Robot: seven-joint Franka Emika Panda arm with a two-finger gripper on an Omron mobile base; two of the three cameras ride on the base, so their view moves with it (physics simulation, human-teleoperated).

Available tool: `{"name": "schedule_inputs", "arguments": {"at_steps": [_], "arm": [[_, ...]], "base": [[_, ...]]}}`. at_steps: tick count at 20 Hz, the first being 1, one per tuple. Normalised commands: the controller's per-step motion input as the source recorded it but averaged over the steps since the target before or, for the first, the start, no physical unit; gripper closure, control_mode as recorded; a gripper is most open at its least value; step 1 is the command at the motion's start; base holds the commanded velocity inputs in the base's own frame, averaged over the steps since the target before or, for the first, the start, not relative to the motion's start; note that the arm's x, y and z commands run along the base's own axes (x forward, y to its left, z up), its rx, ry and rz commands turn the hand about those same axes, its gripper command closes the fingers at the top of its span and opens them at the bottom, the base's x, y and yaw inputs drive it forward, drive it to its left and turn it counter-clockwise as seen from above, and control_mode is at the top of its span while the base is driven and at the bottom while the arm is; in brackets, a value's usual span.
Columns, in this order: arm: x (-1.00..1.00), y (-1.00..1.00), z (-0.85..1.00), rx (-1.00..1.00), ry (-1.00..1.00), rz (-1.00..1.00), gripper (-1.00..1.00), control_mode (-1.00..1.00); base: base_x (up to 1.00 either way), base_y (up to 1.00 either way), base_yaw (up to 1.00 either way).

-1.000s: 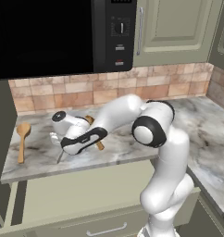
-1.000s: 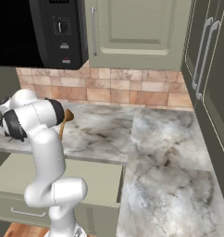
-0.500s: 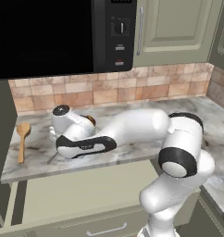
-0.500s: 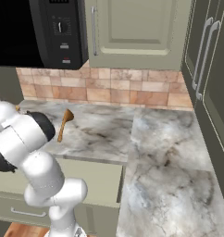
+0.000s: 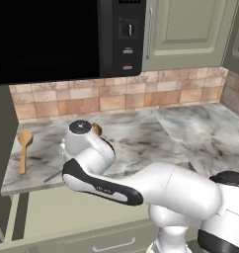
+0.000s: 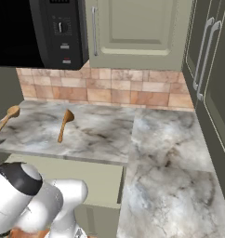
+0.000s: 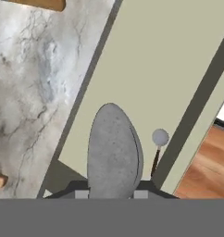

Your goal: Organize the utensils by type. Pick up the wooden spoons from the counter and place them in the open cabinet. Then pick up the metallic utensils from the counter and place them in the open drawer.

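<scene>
Held item: small grey metal spoon (image 7: 115, 150), pinched in the tool (image 7: 112, 194).
Change: lifted off the marbled stone surface (image 7: 35, 92); now above the pale olive-green drawer (image 7: 164, 69).
Meaning: release into drawer looks next.

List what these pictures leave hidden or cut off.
- Left base view: the arm covers the handle of one wooden spoon and much of the drawer.
- Hand view: the bottom edge cuts off the handle of the metal spoon held in the gripper.

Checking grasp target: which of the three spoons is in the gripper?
The grey metal spoon, its bowl between the gripper tips over the open drawer. Both wooden spoons lie on the counter.
</scene>
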Motion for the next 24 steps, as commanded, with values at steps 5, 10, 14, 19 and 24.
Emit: {"name": "schedule_inputs", "arguments": {"at_steps": [5,10,14,19,24], "arm": [[-0.54,-0.07,0.21,0.19,0.00,-0.29,1.00,-1.00],[-0.09,-0.14,0.00,0.12,0.05,-0.26,1.00,-1.00],[0.01,-0.13,0.00,0.06,0.09,-0.15,1.00,-1.00],[0.04,-0.03,-0.13,0.03,0.29,-0.02,1.00,-1.00],[0.11,0.01,-0.49,-0.01,0.29,0.00,1.00,-1.00]], "base": [[0.00,0.00,0.00],[0.00,0.00,0.00],[0.00,0.00,0.00],[0.00,0.00,0.00],[0.00,0.00,0.00]]}}
